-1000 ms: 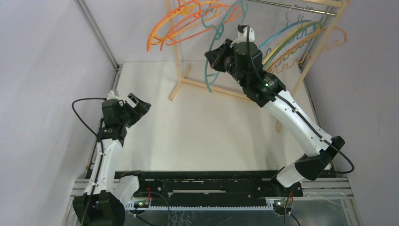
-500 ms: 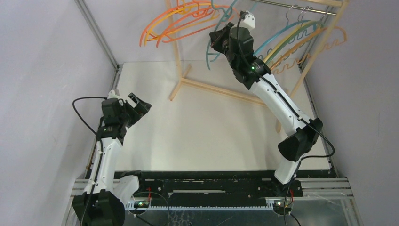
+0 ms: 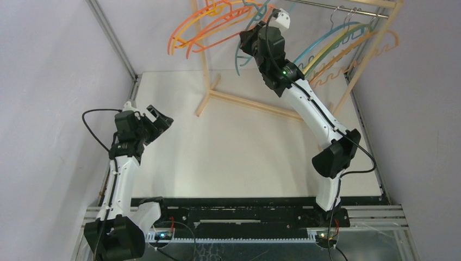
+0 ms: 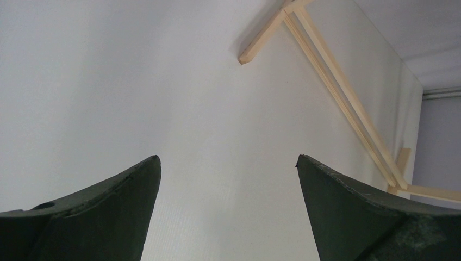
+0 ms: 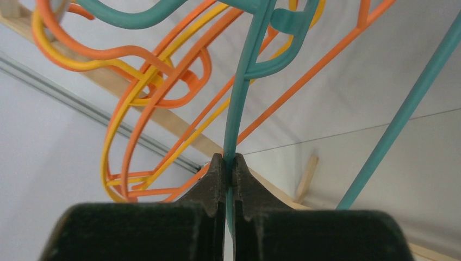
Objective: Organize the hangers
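Observation:
My right gripper (image 3: 248,39) is raised by the rack's rod and shut on the thin arm of a teal hanger (image 5: 237,117), which also shows in the top view (image 3: 238,58). Orange and yellow hangers (image 3: 204,27) hang in a bunch at the left of the rod, and they fill the right wrist view (image 5: 147,103) behind the teal one. A second group of teal, yellow and orange hangers (image 3: 340,46) hangs at the right of the rod. My left gripper (image 3: 159,124) is open and empty, low over the table's left side (image 4: 228,160).
The pale wooden rack frame (image 3: 205,65) stands at the table's back, its base bar (image 3: 253,104) lying on the white table (image 3: 234,152); the bar shows in the left wrist view (image 4: 337,81). A metal rod (image 3: 348,10) spans the top. Grey walls close both sides.
My right arm has moved back toward the rod, carrying the teal hanger along at the same height. The orange and yellow bunch has swung. The left arm has barely moved.

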You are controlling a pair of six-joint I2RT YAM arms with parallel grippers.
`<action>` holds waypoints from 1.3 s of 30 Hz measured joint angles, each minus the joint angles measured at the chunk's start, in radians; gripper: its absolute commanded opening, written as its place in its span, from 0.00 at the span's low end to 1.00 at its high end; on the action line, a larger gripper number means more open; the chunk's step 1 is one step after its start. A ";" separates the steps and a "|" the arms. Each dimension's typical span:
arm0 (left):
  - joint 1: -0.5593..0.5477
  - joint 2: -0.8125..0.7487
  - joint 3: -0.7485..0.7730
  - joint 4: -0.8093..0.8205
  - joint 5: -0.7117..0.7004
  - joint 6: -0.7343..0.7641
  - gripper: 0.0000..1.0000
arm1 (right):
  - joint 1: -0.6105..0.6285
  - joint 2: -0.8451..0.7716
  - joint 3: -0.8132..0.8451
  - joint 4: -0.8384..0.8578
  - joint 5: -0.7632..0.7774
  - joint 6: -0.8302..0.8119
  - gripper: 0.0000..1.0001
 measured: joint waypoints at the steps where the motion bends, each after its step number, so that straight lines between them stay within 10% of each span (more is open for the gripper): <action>1: 0.005 0.000 0.000 -0.001 0.005 0.003 0.99 | -0.002 0.012 0.007 -0.001 0.003 0.000 0.00; 20: 0.072 0.003 0.000 -0.003 0.067 0.020 0.99 | 0.002 0.276 0.301 0.000 -0.018 0.045 0.01; 39: 0.073 0.044 0.000 -0.030 0.074 0.064 1.00 | 0.005 0.184 0.019 -0.042 -0.010 0.074 0.66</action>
